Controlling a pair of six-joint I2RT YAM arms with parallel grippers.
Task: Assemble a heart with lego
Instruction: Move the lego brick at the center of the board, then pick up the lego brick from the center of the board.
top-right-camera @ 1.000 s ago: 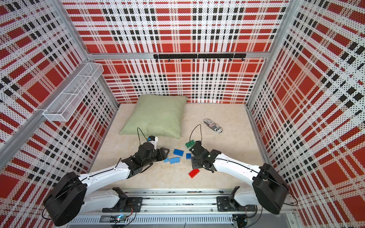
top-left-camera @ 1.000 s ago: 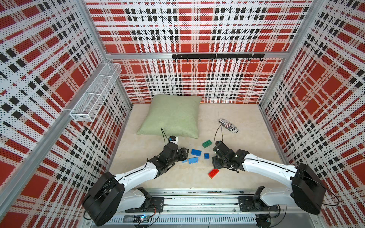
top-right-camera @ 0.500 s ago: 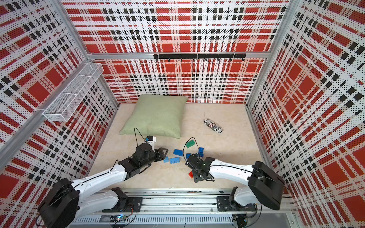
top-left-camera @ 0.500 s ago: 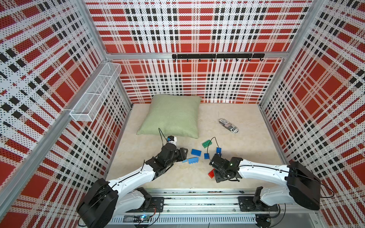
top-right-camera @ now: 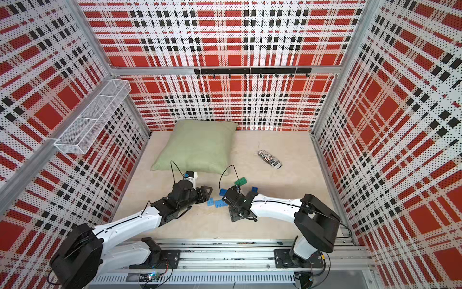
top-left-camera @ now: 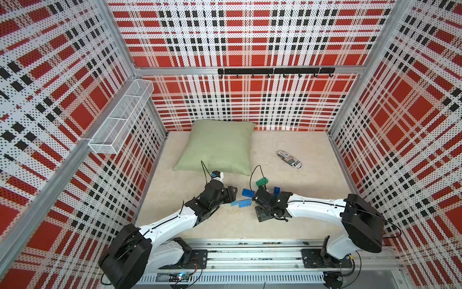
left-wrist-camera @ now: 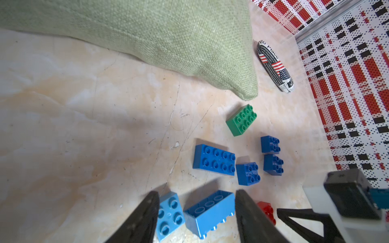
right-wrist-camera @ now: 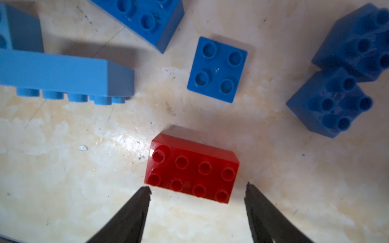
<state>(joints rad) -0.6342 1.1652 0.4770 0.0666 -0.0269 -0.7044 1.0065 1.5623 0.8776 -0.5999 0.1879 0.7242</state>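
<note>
Lego bricks of studded plastic (left-wrist-camera: 213,160) loose on beige marbled tabletop (left-wrist-camera: 84,105), right gripper (right-wrist-camera: 197,187) spread wide just beside red eight-stud brick (right-wrist-camera: 192,170), left gripper (left-wrist-camera: 196,191) parted astride light blue bricks (left-wrist-camera: 210,210)

Three walls (top-left-camera: 250,37) of perforated panel enclose the cell, printed in a red, black and white plaid and held by bare aluminium posts (top-left-camera: 120,37). A black hook rail (top-left-camera: 275,71) runs across the back wall. A white wire basket (top-left-camera: 120,120) with compartments hangs on the left-hand wall. The surface (top-left-camera: 287,140) is pale beige with a marbled, lightly scratched finish. A sage-green pillow (top-left-camera: 217,147) lies against the back wall, towards the left. The light is bright and even, and shadows are soft.
</note>
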